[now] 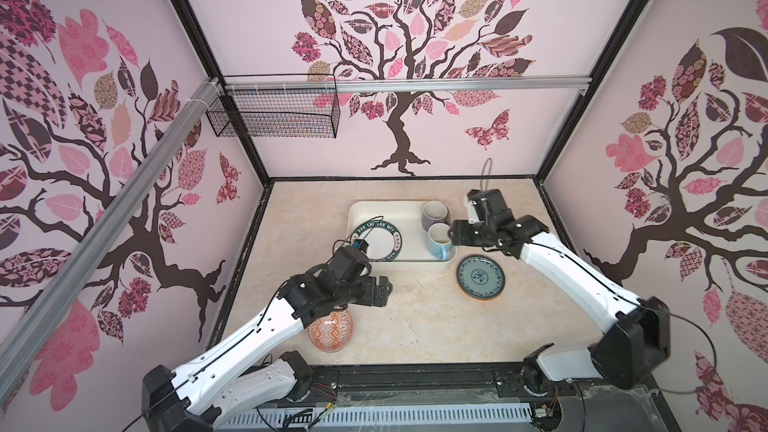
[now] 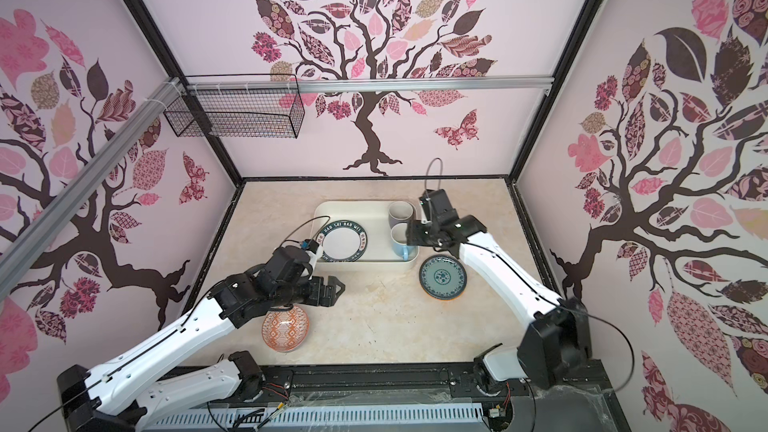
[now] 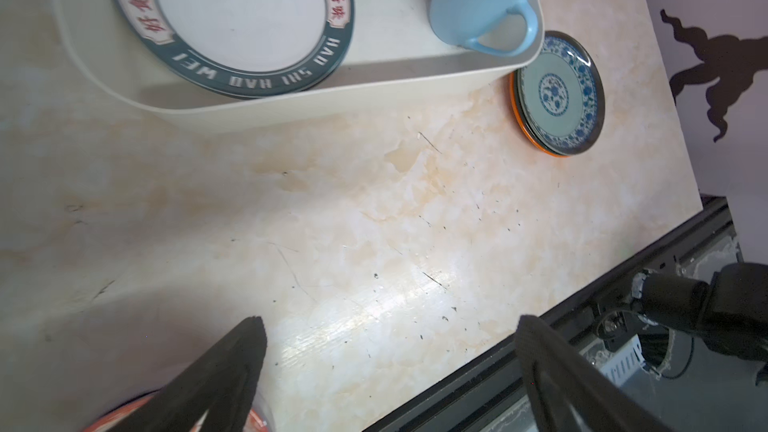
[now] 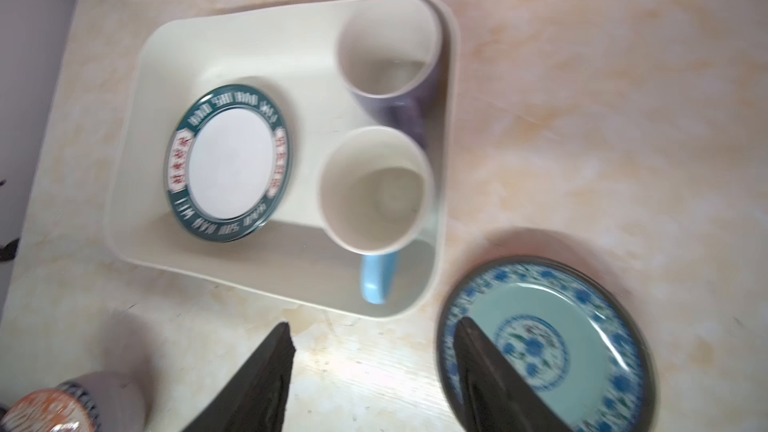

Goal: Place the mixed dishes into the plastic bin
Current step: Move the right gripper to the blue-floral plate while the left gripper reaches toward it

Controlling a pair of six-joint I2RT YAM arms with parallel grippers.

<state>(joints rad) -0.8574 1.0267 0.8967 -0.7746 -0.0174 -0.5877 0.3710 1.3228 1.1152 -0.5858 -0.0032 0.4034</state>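
Observation:
The cream plastic bin (image 1: 374,203) (image 2: 340,204) holds the white plate with characters (image 1: 380,243) (image 4: 230,164), the lavender mug (image 1: 435,214) (image 4: 415,110) and the light-blue mug (image 1: 438,245) (image 3: 469,6). The teal patterned plate (image 1: 481,277) (image 4: 540,338) lies on the table by the bin's near right corner, stacked on the orange/black plate (image 3: 516,112). The orange-patterned bowl (image 1: 330,332) (image 2: 284,330) sits partly under my left arm. My left gripper (image 1: 384,288) (image 3: 390,322) hovers open over bare table. My right gripper (image 1: 451,236) (image 4: 374,324) is open and empty, beside the light-blue mug.
A black wire mesh basket (image 1: 274,114) hangs on the back rail, high at the left. Patterned walls close in three sides. A black rail (image 1: 415,380) runs along the table's front edge, with both arm bases mounted on it.

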